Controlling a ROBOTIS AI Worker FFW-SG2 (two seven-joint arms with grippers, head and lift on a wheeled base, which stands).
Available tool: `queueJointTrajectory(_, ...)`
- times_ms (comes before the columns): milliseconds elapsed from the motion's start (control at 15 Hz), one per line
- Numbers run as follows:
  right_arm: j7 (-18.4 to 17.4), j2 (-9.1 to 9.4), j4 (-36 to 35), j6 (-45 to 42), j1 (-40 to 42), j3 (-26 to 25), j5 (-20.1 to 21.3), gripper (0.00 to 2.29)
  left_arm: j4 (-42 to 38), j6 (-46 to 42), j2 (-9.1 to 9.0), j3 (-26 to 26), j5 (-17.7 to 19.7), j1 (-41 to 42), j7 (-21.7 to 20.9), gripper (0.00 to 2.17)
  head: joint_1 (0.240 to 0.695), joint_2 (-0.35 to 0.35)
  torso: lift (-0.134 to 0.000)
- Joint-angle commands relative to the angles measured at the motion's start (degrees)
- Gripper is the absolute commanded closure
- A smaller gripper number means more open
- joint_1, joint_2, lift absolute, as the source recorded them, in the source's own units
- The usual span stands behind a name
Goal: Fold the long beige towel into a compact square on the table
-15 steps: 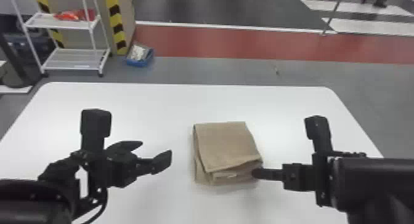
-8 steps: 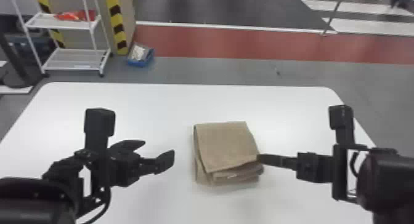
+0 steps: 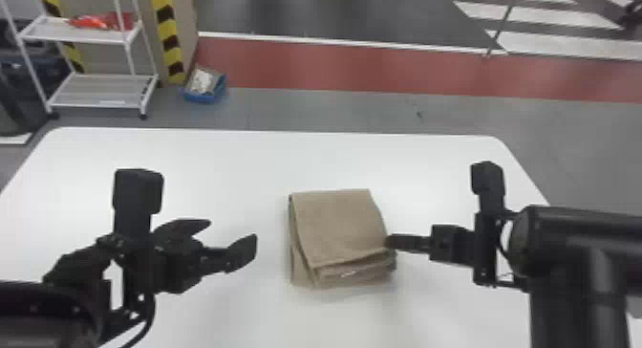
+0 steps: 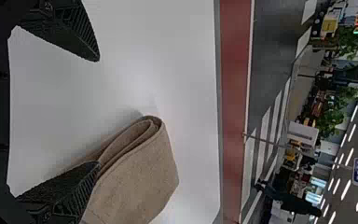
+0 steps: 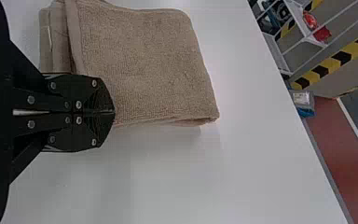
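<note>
Towel [image 3: 337,222]: beige, with a rough woven surface, folded in several layers to a thick packet, nearly square; the layers are visible at its near side, where a small whitish mark is also seen, and lower layers come out a little at its left side.
Towel place: it lies on the white bench [image 3: 430,165], in the middle part between the left and right edges, apart from the far edge.
Blue box [image 3: 203,98]: it stands on the floor beyond the far edge of the bench, towards the far left corner; inside it are whitish things [image 3: 203,79], which I cannot identify.
White rack [image 3: 71,35]: beyond the far left corner; a red item [image 3: 95,21] lies on its upper shelf.
Left gripper [image 3: 232,234]: to the left of the towel and apart from it, directed towards the right edge; its fingers are wide apart with nothing between them.
Right gripper [image 3: 390,242]: at the right side of the towel, directed to the left; its fingers are together in the right wrist view. Whether it touches the cloth, I cannot tell.
</note>
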Motion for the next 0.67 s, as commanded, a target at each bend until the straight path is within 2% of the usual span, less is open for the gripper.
queueJointTrajectory(0, -0.19, 0.05, 1.50, 0.12, -0.63, -0.58, -0.73, 2.12, 0.20, 0.00, -0.06, -0.18, -0.43, 0.00, 0.00, 0.10, 0.695, -0.140, -0.124)
queueJointTrajectory(200, 0.07, 0.05, 0.27, 0.12, -0.19, -1.99, -3.45, 2.12, 0.47, 0.00, -0.06, -0.18, -0.43, -0.26, 0.00, 0.10, 0.695, -0.140, -0.124)
queueJointTrajectory(400, 0.69, 0.05, -6.41, 0.12, 1.74, -4.18, -7.23, 2.09, 0.29, 0.00, -0.06, 0.08, -0.51, 0.00, 0.00, 0.10, 0.695, -0.137, -0.124)
queueJointTrajectory(467, 0.16, 0.05, -8.96, 0.12, 3.24, -5.50, -9.43, 1.73, 0.20, 0.00, -0.06, 0.26, -0.43, 0.09, 0.00, 0.10, 0.695, -0.135, -0.124)
queueJointTrajectory(600, -0.63, 0.05, -13.18, -8.44, 7.81, -6.73, -10.48, 0.13, 0.11, -0.18, -0.15, 0.26, -0.43, 0.09, 0.09, 0.10, 0.695, -0.136, -0.124)
